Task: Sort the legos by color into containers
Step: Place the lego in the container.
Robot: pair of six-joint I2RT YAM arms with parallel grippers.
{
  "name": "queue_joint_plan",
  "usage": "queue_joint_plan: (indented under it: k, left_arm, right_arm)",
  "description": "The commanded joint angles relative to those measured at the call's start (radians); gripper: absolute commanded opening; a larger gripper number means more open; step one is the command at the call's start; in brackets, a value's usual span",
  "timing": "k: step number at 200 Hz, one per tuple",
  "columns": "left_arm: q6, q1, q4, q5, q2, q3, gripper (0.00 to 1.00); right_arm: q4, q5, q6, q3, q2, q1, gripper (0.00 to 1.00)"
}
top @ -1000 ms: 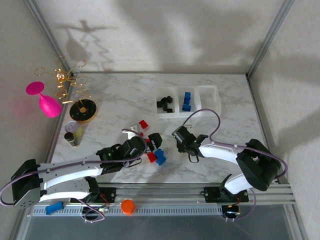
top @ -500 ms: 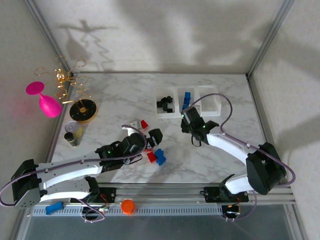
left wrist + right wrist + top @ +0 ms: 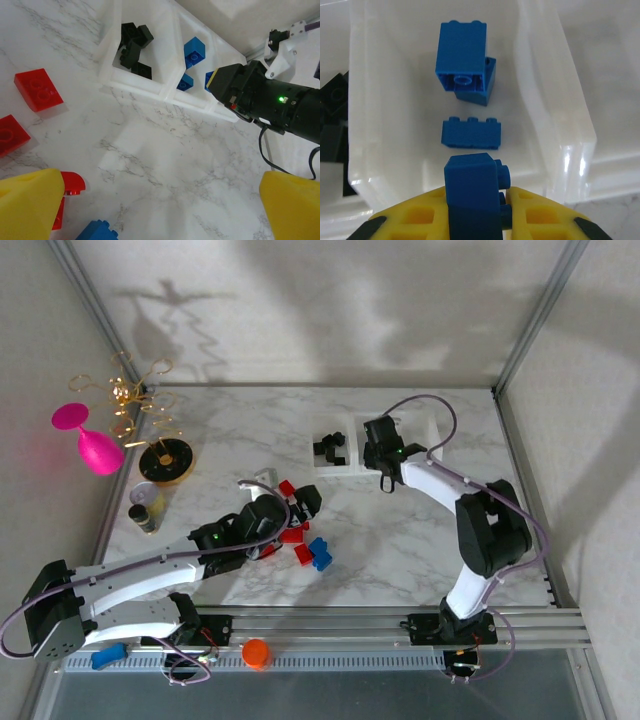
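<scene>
My right gripper [image 3: 476, 212] is shut on a blue lego [image 3: 471, 182], held just above the near rim of the middle container [image 3: 554, 107]. Three blue legos [image 3: 470, 132] lie inside that bin. In the top view the right gripper [image 3: 378, 447] hangs over the row of containers [image 3: 338, 469]; the left bin holds black legos [image 3: 330, 448]. My left gripper [image 3: 160, 210] is open above bare marble, its yellow fingers [image 3: 30, 200] wide apart. Loose red legos [image 3: 38, 90] and a blue lego [image 3: 97, 231] lie around it. From above, the left gripper [image 3: 288, 512] sits among red legos [image 3: 292, 534] and a blue one [image 3: 320, 553].
A pink goblet [image 3: 90, 445], a gold wire stand [image 3: 130, 395], a round black-and-gold disc [image 3: 167, 460] and a small cup [image 3: 148, 502] crowd the left side. An orange cap [image 3: 256, 652] and a blue clip [image 3: 108, 655] rest on the front rail.
My right arm has swung from the table's middle back to the middle bin, carrying the blue lego. The left gripper has risen slightly above the red legos.
</scene>
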Motion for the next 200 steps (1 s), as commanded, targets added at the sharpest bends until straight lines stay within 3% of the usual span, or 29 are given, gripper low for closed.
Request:
queue_joint_plan:
  k: [1,69,120,147,200]
  left_arm:
    - [0.020,0.017,-0.005,0.005,0.002,0.029,1.00]
    - [0.023,0.038,0.009,0.018,0.020,0.030,0.99]
    - [0.026,0.046,0.013,0.035,0.046,0.050,1.00]
    - [0.032,0.048,0.012,0.044,0.051,0.064,1.00]
    - [0.024,0.049,0.019,0.067,0.054,0.065,1.00]
  right_arm:
    - [0.001,-0.001,-0.030,0.063,0.057,-0.020,0.20]
    - [0.008,-0.006,-0.058,0.163,0.189,-0.046,0.22]
    - [-0.011,-0.015,-0.078,0.241,0.259,-0.057,0.35]
    - [-0.004,-0.034,-0.080,0.234,0.226,-0.056,0.43]
    - [-0.012,-0.065,-0.078,0.183,0.075,-0.049,0.47]
